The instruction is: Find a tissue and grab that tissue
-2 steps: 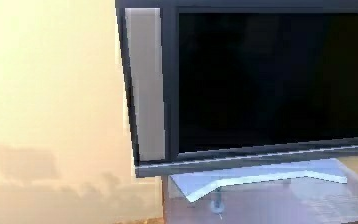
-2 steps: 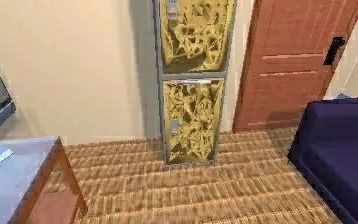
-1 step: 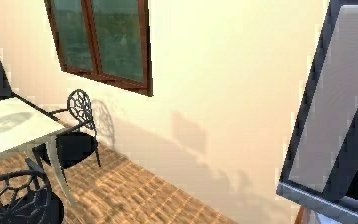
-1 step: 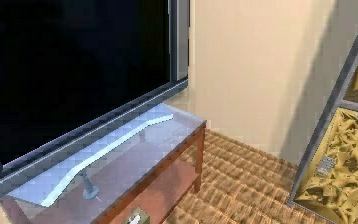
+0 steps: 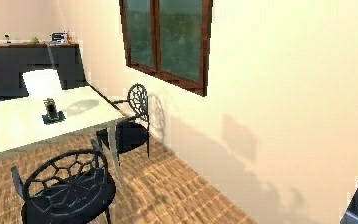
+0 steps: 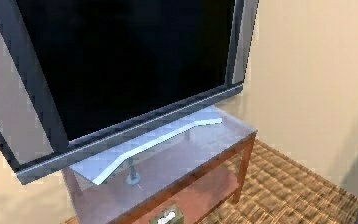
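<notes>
Facing a dining corner beside a beige wall, with a television showing in the arm side view.
A white desk (image 5: 17, 125) is carrying a small dark boxy thing (image 5: 52, 112); I cannot tell whether it is the tissue. Dark lattice chairs (image 5: 67, 190) are sitting on the wood floor (image 5: 177, 195) near a dark-framed window (image 5: 167, 40). The television (image 6: 117, 60) is resting on a wooden stand (image 6: 202, 150). End effector state: cannot tell.

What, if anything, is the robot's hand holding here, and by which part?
It cannot be told. The arm side view faces a television on a stand; the forward view faces a table.
</notes>
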Controlling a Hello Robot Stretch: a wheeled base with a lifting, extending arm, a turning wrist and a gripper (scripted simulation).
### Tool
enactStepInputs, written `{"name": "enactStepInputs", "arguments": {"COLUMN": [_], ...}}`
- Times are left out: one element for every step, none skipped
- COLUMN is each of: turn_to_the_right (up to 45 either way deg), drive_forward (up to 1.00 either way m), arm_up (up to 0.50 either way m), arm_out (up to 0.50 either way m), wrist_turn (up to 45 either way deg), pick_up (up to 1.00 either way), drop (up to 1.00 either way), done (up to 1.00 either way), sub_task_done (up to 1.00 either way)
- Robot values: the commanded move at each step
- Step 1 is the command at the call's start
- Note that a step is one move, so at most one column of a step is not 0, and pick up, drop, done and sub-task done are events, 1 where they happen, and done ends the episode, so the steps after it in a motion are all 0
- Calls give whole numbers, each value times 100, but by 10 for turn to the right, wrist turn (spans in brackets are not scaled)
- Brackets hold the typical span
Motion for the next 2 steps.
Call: {"name": "enactStepInputs", "arguments": {"turn_to_the_right": [0,0], "drive_forward": [0,0], "arm_up": [32,0], "arm_out": [0,30], "wrist_turn": [0,0], "pick_up": [0,0], "drop": [0,0], "done": [0,0], "sub_task_done": [0,0]}}
